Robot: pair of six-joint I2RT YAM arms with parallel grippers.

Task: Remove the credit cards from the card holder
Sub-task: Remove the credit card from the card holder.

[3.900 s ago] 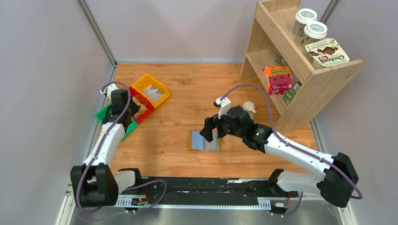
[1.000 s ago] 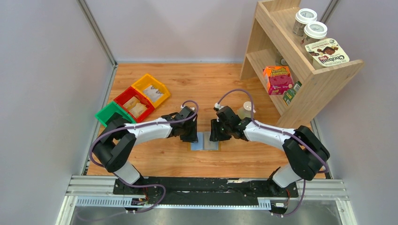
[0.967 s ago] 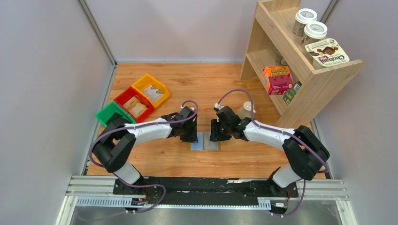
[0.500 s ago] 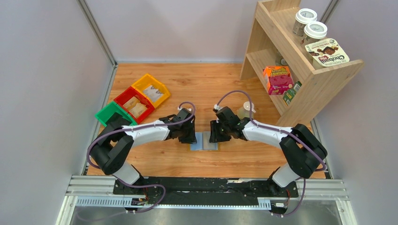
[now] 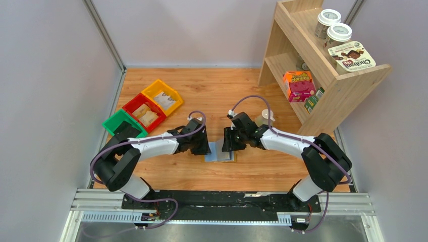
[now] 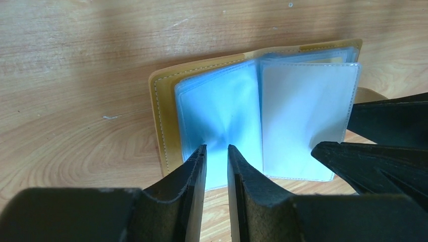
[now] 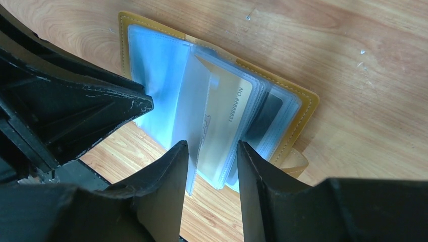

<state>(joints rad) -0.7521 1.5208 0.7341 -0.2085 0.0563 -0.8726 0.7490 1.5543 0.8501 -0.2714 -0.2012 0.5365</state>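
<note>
The mustard-yellow card holder (image 5: 220, 153) lies open on the wooden table between both grippers. In the left wrist view its left page (image 6: 217, 108) is pale blue and its right page (image 6: 308, 121) whitish. My left gripper (image 6: 216, 151) hovers over the near edge of the blue page, jaws a narrow gap apart with nothing pinched. My right gripper (image 7: 212, 146) is open, with one raised clear sleeve standing between its fingers. One sleeve shows a pale gold credit card (image 7: 229, 121) with a printed number. A darker card (image 7: 270, 113) sits behind it.
Green (image 5: 121, 123), red (image 5: 145, 112) and yellow (image 5: 162, 97) bins with tan packets stand at the back left. A wooden shelf (image 5: 323, 65) with cups and boxes fills the back right. A pale cup (image 5: 263, 118) stands just behind the right arm.
Both grippers have shifted slightly left over the holder. The left jaws have narrowed a little and one sleeve on the right side now stands raised.
</note>
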